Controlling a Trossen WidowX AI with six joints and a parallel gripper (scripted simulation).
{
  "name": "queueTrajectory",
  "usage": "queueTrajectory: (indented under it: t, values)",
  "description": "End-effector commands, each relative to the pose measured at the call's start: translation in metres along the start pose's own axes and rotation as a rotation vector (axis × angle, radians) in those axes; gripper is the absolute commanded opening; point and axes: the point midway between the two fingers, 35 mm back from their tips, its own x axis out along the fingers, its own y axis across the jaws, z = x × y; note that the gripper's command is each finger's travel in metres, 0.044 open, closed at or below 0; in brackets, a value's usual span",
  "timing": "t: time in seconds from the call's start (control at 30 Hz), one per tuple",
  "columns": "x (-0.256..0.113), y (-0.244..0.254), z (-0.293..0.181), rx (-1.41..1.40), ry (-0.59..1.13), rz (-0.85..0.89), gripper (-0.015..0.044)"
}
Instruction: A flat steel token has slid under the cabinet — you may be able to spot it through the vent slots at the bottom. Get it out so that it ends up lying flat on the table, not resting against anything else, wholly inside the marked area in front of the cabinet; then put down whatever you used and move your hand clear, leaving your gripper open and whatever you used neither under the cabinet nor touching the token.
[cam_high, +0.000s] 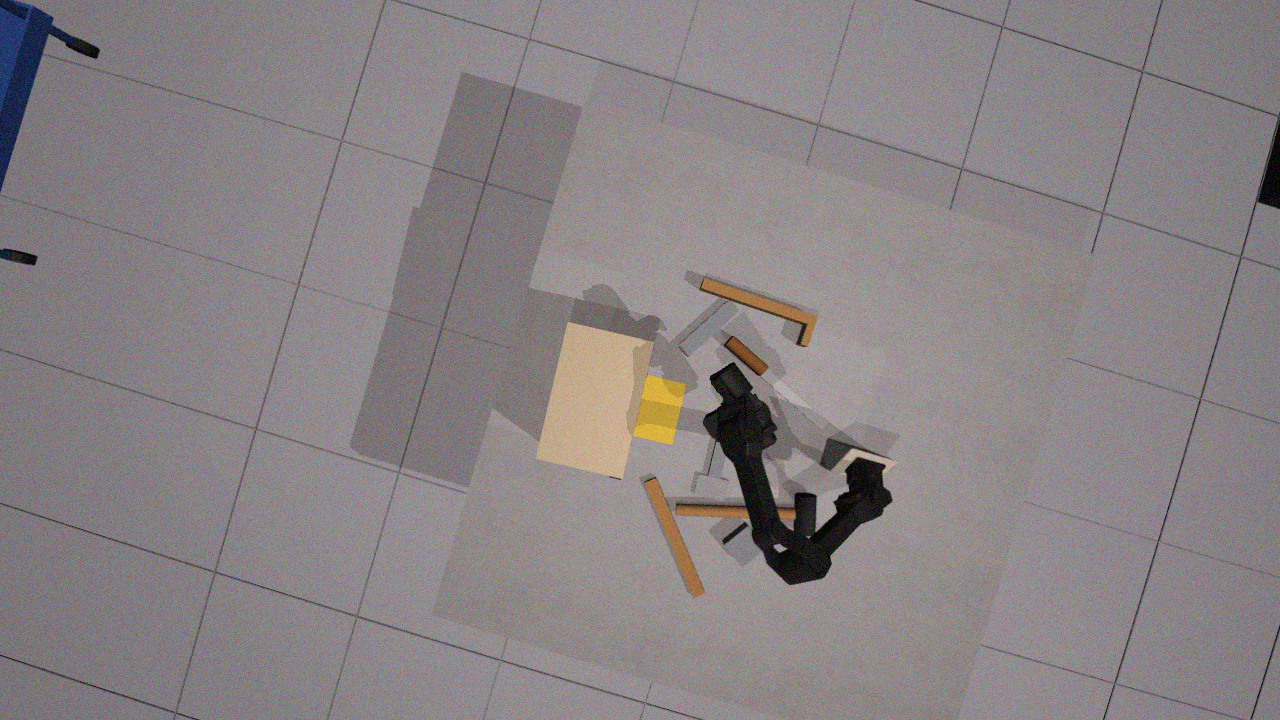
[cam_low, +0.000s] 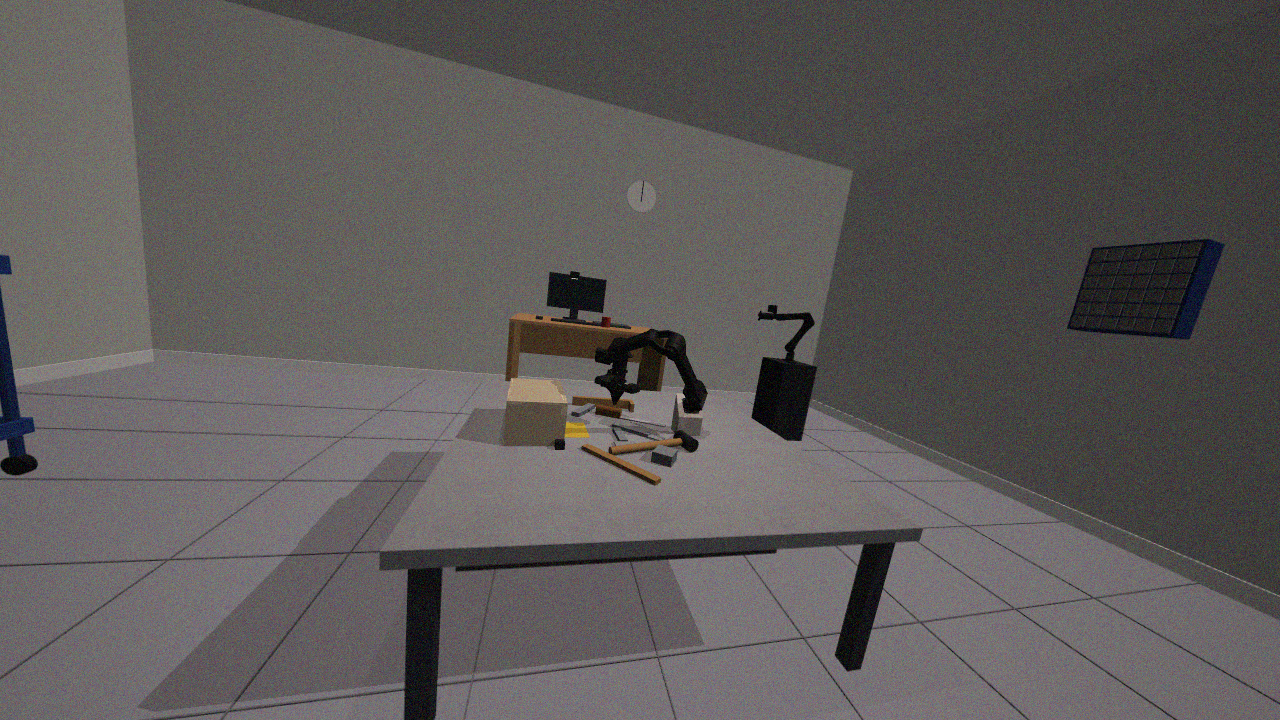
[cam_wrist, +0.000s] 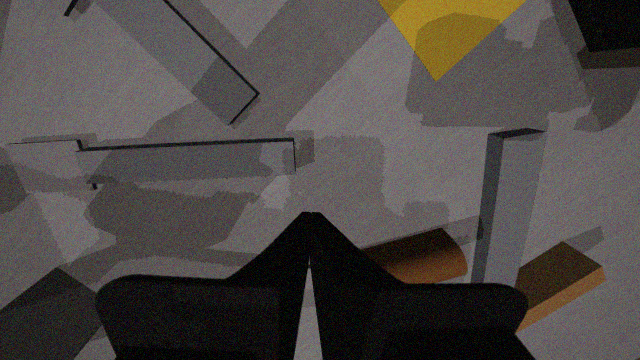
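Observation:
The beige cabinet (cam_high: 590, 402) (cam_low: 534, 423) stands with the yellow marked area (cam_high: 666, 387) (cam_low: 578, 430) (cam_wrist: 450, 42) in front of it. The steel token is not visible in any view. My gripper (cam_low: 615, 402) (cam_wrist: 310, 220) is shut with nothing between its fingertips, pointing down above the table among the tools. Below it lie a stepped flat grey bar (cam_wrist: 215, 162) and a brown-handled tool (cam_high: 746, 355) (cam_wrist: 415, 257) with a thin pale blade. Another grey bar (cam_high: 712, 456) (cam_wrist: 175, 37) with a crosspiece lies nearer the hammer. No tool is held.
A grey block (cam_high: 707, 328) (cam_wrist: 515, 200) and an orange L-shaped bar (cam_high: 756, 301) (cam_wrist: 562, 295) lie beyond the brown handle. A hammer (cam_high: 733, 511) (cam_low: 646, 445), an orange strip (cam_high: 673, 537) (cam_low: 620, 464) and a slotted grey block (cam_high: 729, 542) (cam_low: 664, 456) lie on the other side.

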Motion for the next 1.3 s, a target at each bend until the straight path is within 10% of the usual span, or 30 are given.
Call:
queueTrajectory:
  t: [0.0,0.33,0.7,1.27]
  values:
    - [0.003,0.001,0.000,-0.001,0.002,0.004,0.0000]
    - [0.001,0.000,0.001,-0.008,0.003,0.000,0.0000]
    - [-0.005,-0.030,-0.014,0.317,0.006,-0.005,0.0270]
    - [-0.012,-0.079,-0.052,0.900,0.006,-0.011,0.0270]
